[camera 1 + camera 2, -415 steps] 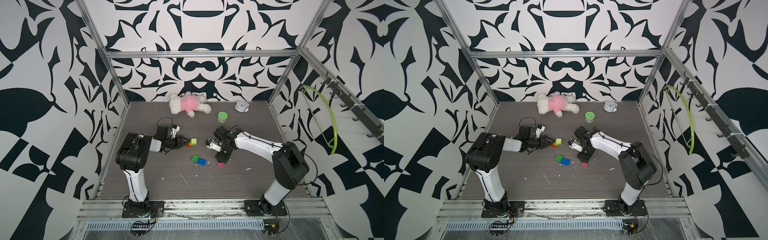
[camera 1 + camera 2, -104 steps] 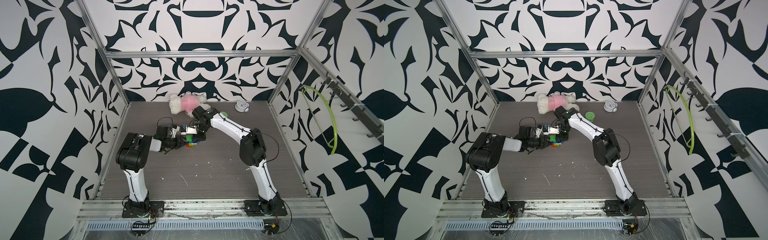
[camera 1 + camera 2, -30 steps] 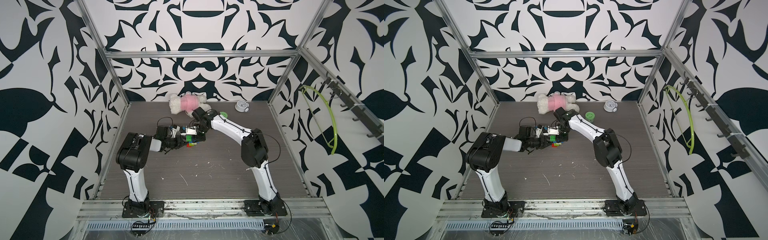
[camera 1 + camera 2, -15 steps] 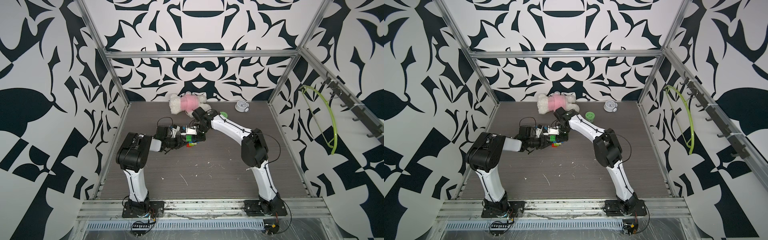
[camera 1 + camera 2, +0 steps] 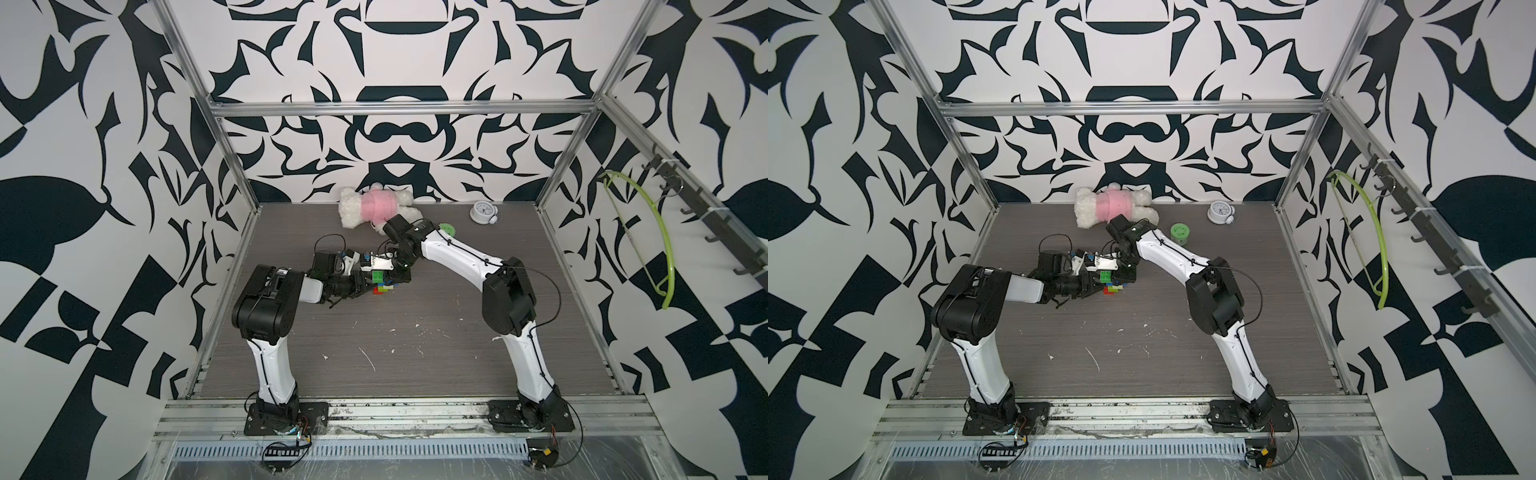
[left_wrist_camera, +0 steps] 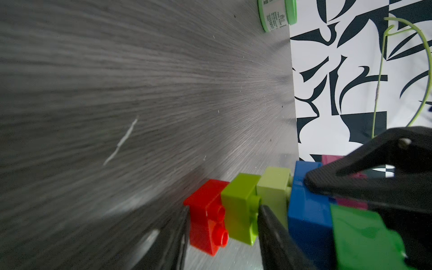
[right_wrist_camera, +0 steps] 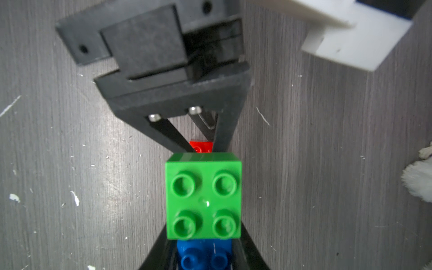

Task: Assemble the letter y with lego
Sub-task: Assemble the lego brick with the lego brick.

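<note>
Letter y (image 5: 380, 282) — long axis upright, red end (image 6: 205, 217) lowest; stem (image 6: 240, 198) clamped by left hand (image 6: 223, 209) from the side, blue bar (image 6: 306, 210) by right hand (image 7: 203, 247) from above.

Left tool (image 5: 371, 286), right tool (image 5: 397, 276), both gripping the letter y (image 5: 377, 276), plush toy (image 5: 376, 205) behind

Left gripper (image 5: 371, 286), right gripper (image 5: 395, 277): clamped, adjacent.

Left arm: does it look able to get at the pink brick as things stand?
Probably not. The left tool is shut on the stem of the letter y, and the pink brick sits past the blue bar, mostly covered by the right tool.
</note>
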